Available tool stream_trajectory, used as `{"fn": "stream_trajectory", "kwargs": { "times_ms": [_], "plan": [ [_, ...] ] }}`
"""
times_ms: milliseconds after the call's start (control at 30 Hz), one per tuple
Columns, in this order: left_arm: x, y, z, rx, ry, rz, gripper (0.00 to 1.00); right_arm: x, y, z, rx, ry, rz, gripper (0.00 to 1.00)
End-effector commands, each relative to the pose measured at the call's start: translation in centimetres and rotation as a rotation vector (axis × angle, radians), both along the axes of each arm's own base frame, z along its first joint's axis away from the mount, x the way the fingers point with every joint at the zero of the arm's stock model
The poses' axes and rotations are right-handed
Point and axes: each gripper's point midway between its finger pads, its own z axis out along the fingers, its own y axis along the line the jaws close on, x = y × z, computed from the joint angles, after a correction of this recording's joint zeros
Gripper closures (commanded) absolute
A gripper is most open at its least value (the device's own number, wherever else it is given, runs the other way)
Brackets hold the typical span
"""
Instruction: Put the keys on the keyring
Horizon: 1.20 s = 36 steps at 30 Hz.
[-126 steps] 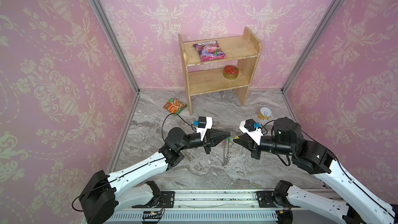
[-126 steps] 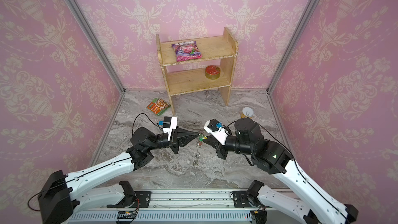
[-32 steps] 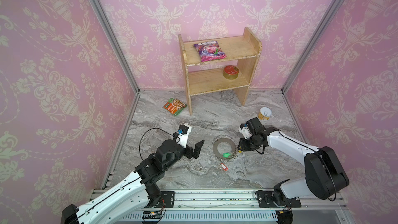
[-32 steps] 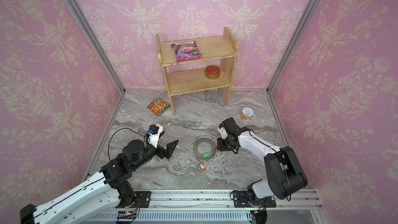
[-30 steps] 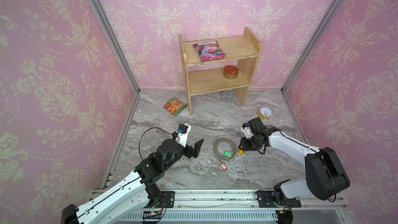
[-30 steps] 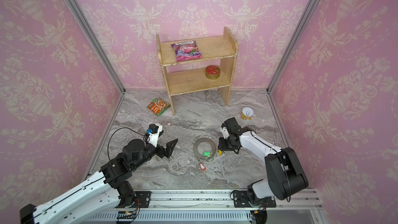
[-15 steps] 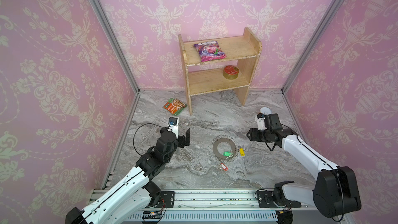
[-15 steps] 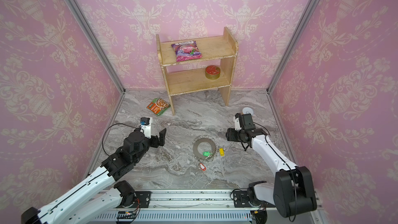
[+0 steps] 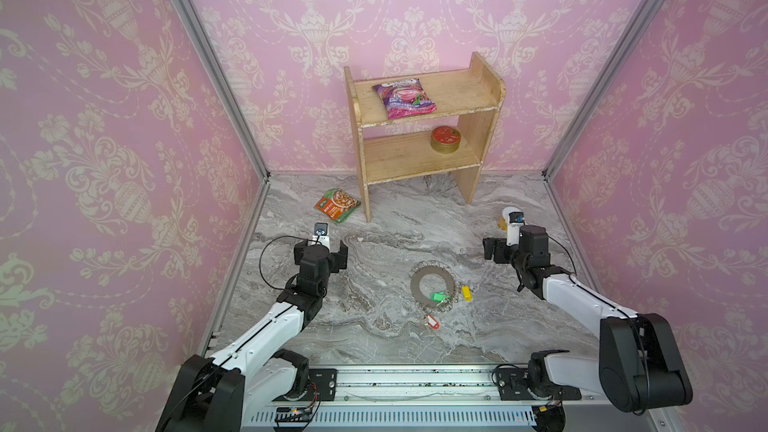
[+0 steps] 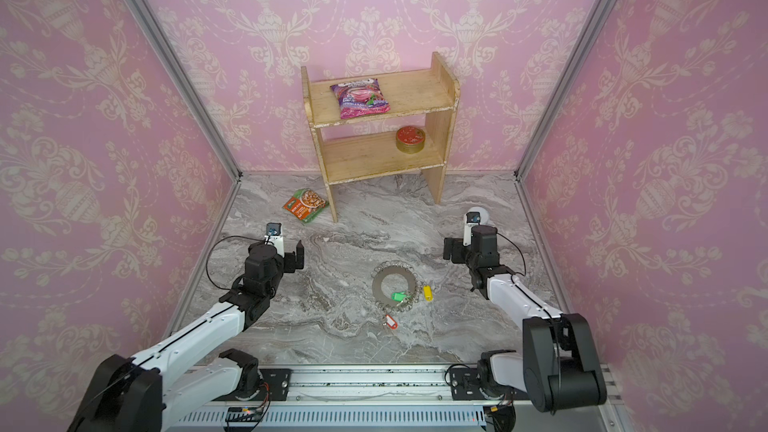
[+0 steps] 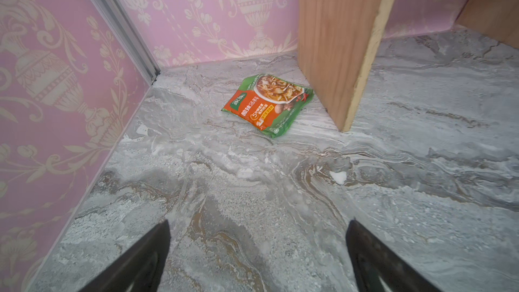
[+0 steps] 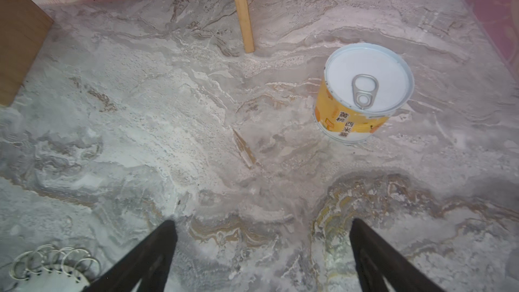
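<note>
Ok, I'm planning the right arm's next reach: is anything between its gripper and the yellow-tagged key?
Nothing visible. Only bare marble tabletop lies between the open right gripper and the yellow-tagged key, which lies beside the keyring. The can stands farther back, off that path.

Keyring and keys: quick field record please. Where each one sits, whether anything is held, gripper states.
keyring: flat on the marble table, between the two arms
green key: tag lies on the ring's near-right rim among the wire loops; cannot tell if threaded
yellow key: on the table just right of the ring
red key: on the table just in front of the ring, nearer the robot
left gripper: open, empty, over bare table
right gripper: open, empty, off to the ring's side
held: nothing
</note>
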Motion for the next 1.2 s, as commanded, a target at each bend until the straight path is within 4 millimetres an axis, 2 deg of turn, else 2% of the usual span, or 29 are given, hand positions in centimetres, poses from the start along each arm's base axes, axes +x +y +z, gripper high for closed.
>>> {"fn": "stream_trajectory", "kwargs": {
  "times_ms": [0,133,200,367,533,633,867,1000,1167],
  "plan": [
    [1.6,1.3,1.4,-0.041,-0.117,0.003,0.01,1.5,-1.4,2.9,-0.106,-0.186,-0.026,0.02],
    [2.5,2.3,0.0,0.003,-0.145,0.020,0.01,1.0,-1.3,1.8,-0.104,-0.212,-0.014,0.01],
    [2.7,2.5,-0.8,0.039,-0.094,0.020,0.02,0.8,-1.1,1.6,-0.104,-0.217,-0.005,0.01],
    [2.5,3.8,-1.1,0.065,-0.139,0.057,0.02,0.4,-0.3,1.9,-0.086,-0.272,0.029,0.00],
    [3.0,4.0,-2.2,0.068,-0.139,0.065,0.02,0.8,0.7,0.5,-0.090,-0.299,0.076,0.00],
    [3.6,3.8,-3.4,0.077,-0.126,0.050,0.03,1.0,0.5,0.0,-0.092,-0.286,0.065,0.00],
    [3.7,4.1,-3.5,0.060,-0.138,0.068,0.03,1.8,-0.1,-0.6,-0.090,-0.249,0.026,0.00],
    [3.8,5.0,-4.3,-0.004,-0.127,0.068,0.03,2.1,-0.6,-0.8,-0.086,-0.233,0.000,0.00],
    [4.2,4.7,-5.2,-0.006,-0.111,0.041,0.03,2.2,-0.7,-0.8,-0.083,-0.228,-0.006,0.00]
  ]
}}
